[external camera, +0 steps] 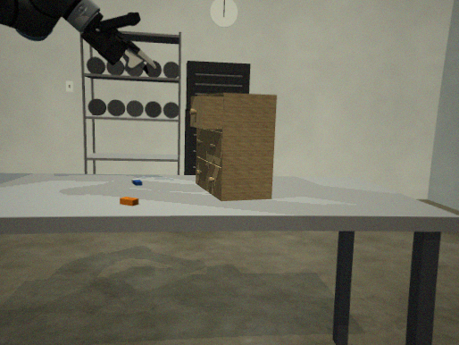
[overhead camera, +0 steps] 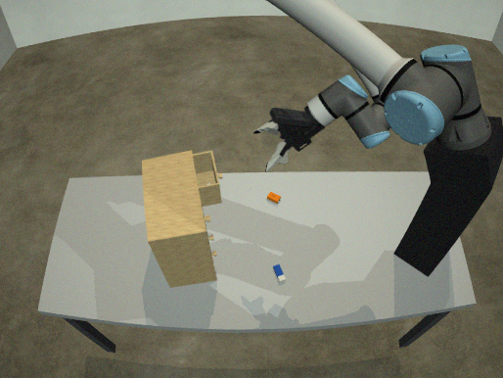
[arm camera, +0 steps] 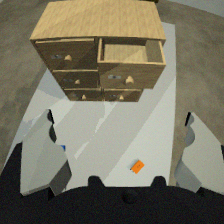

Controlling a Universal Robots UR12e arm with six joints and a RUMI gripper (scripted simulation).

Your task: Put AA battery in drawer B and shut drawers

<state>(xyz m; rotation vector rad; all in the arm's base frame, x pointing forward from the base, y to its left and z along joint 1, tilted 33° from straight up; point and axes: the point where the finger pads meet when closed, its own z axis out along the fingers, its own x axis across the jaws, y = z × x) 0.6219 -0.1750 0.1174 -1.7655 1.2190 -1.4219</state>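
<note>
Above the surface (overhead camera: 362,206) (external camera: 312,223) (arm camera: 115,145), the end effector (overhead camera: 271,151) (external camera: 149,68) (arm camera: 119,111) hangs wide open with nothing between its fingers, facing the chest (overhead camera: 171,196) (external camera: 247,147) (arm camera: 102,22), whose upper drawer (overhead camera: 210,193) (external camera: 207,113) (arm camera: 131,75) stands pulled out. I cannot make out the AA battery in any view, so the step in hand is probably finding or reaching it, and the next move likely calls for a closer look into that drawer. Small label plates mark the drawer fronts, but their letters are too blurred to read, so B cannot be picked out, and no brand is legible.

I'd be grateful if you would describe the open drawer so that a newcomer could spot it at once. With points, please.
On the table (overhead camera: 367,211) (external camera: 312,207) stands a wooden chest (overhead camera: 171,196) (external camera: 247,147) (arm camera: 100,20) with drawers in two columns. Seen facing its knobs, the open drawer (overhead camera: 210,194) (external camera: 208,113) (arm camera: 145,75) is at the top right. It alone is pulled well out, showing its inside.
</note>
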